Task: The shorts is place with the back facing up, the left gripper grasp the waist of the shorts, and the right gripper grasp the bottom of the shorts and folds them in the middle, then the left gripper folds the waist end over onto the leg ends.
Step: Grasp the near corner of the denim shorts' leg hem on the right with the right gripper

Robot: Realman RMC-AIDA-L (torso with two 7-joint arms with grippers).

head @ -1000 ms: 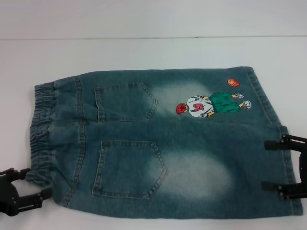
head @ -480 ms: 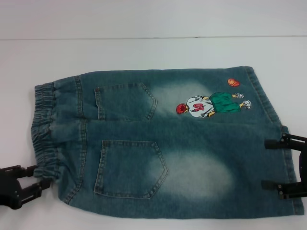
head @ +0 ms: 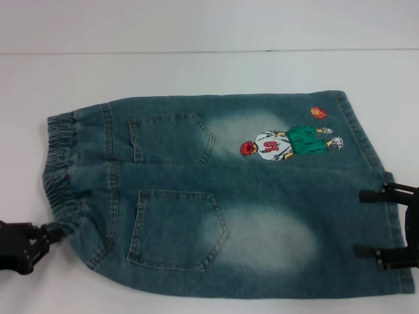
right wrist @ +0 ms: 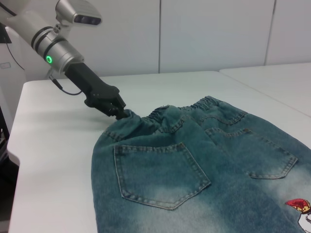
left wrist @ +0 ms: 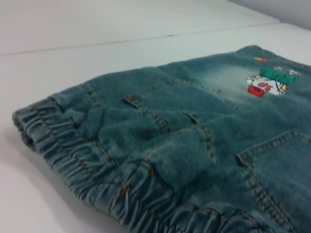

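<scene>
Blue denim shorts (head: 216, 196) lie flat on the white table with the back pockets up, elastic waist (head: 59, 170) at the left and leg ends at the right. At the near left corner, my left gripper (head: 47, 234) is shut on the waist, bunching the cloth there. The right wrist view shows the same pinch, the left gripper (right wrist: 119, 111) on the waistband corner. My right gripper (head: 382, 222) stands open at the near leg's hem, one finger (head: 380, 194) farther off and one closer. The left wrist view shows only the shorts (left wrist: 194, 136) close up.
A cartoon basketball player print (head: 288, 144) sits on the far leg. The white table (head: 196, 72) extends behind the shorts, with another white tabletop beyond it. Bare tabletop (right wrist: 53, 160) lies beside the waist end.
My left gripper has moved in from the lower left and shut on the near waist corner, which is now gathered. The right gripper has hardly moved.
</scene>
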